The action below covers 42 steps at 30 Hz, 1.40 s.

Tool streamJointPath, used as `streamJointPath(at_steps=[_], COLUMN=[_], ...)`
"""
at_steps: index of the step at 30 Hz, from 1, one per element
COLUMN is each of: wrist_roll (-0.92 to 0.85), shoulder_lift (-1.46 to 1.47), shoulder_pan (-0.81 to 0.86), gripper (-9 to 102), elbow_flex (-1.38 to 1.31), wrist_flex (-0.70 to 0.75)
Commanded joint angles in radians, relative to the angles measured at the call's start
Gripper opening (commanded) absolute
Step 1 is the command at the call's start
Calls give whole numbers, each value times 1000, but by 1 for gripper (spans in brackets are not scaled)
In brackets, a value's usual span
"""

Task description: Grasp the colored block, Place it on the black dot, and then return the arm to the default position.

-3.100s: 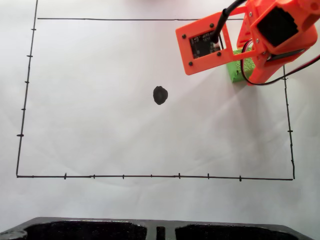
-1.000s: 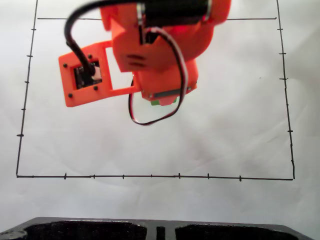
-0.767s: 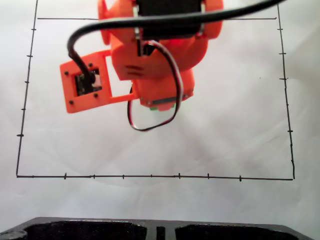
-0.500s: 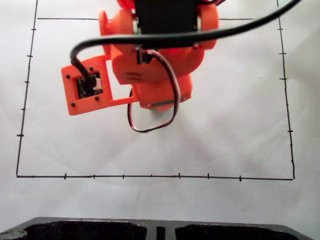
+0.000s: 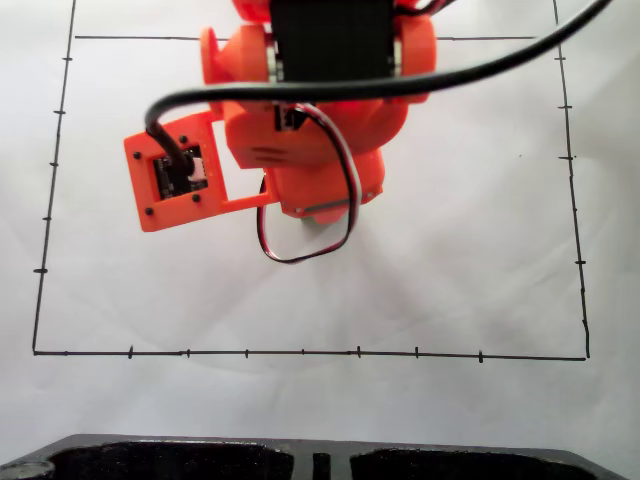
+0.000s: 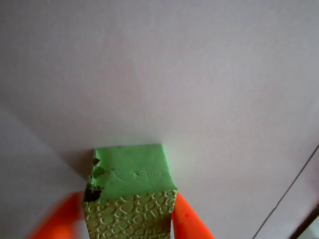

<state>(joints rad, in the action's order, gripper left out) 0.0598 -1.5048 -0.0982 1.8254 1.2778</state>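
Observation:
In the wrist view the green block (image 6: 132, 177) sits between my two orange fingers (image 6: 188, 221), and my gripper (image 6: 127, 221) is shut on its sides. Its bumpy top face points toward the camera, low over the white paper; I cannot tell whether it touches. One corner of the block has a dark chipped spot. In the fixed view the orange arm (image 5: 310, 130) hangs over the middle of the drawn rectangle and covers the block and the black dot.
A thin black border line with ticks (image 5: 300, 352) frames the white paper; a piece of the black line (image 6: 294, 184) crosses the wrist view's lower right. A black object (image 5: 200, 458) lies along the fixed view's bottom edge. A black cable and a red-white wire loop (image 5: 300, 250) hang from the arm.
The arm carried the block from the upper right corner to the middle of the paper. Over the last second it settled slightly, and the green sliver under it went out of sight.

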Motion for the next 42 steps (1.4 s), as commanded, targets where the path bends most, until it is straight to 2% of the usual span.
streamJointPath(at_steps=[1,6,11,17,24,31,36,42], wrist_roll=[-14,-61,-124,-225,-319,-331,-265,-196], shoulder_lift=[-69,-184,-374,-713,-1118,-1425,-1589,-1741], shoulder_pan=[5,20,37,78,104,133,141,150], gripper=[35,46,47,44,29,0,0,0], elbow_flex=[-18,-3,58,252,522,770,894,1048], wrist_flex=[26,61,147,150,89,-17,3,-109])
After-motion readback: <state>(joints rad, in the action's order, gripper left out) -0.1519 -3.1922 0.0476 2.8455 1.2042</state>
